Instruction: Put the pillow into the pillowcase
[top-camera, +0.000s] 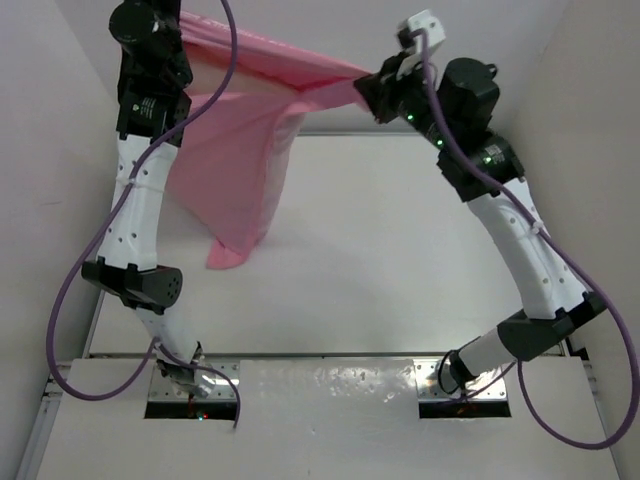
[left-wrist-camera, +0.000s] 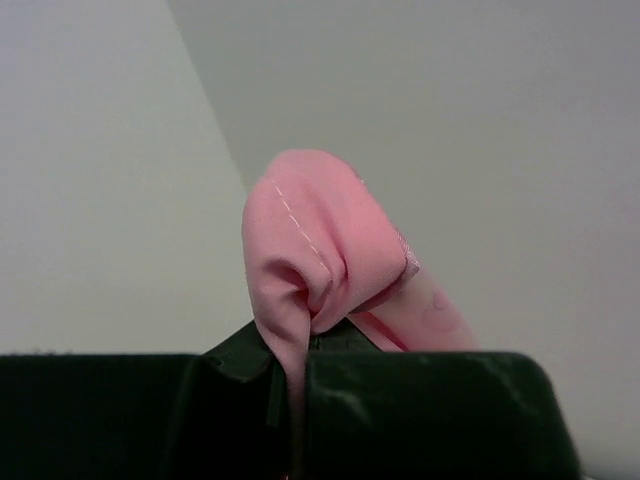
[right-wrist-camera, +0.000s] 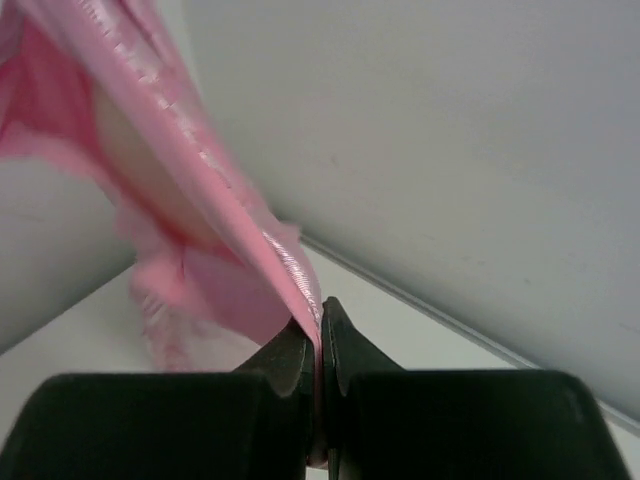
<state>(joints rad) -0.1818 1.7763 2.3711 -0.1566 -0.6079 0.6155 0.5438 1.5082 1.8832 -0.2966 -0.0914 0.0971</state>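
Pink satin pillowcase (top-camera: 240, 170) held aloft between both raised arms, its upper edge drawn taut from the left pincer (top-camera: 180, 30) at the far left to the right pincer (top-camera: 368, 85) just right of the middle. Left pincer clamped on a bunched, stitched fold of the fabric; right pincer pressed together on a thin hem edge. The body of the pillowcase hangs in loose folds below the left side, its lowest corner close over the white table (top-camera: 400, 250); contact there cannot be told
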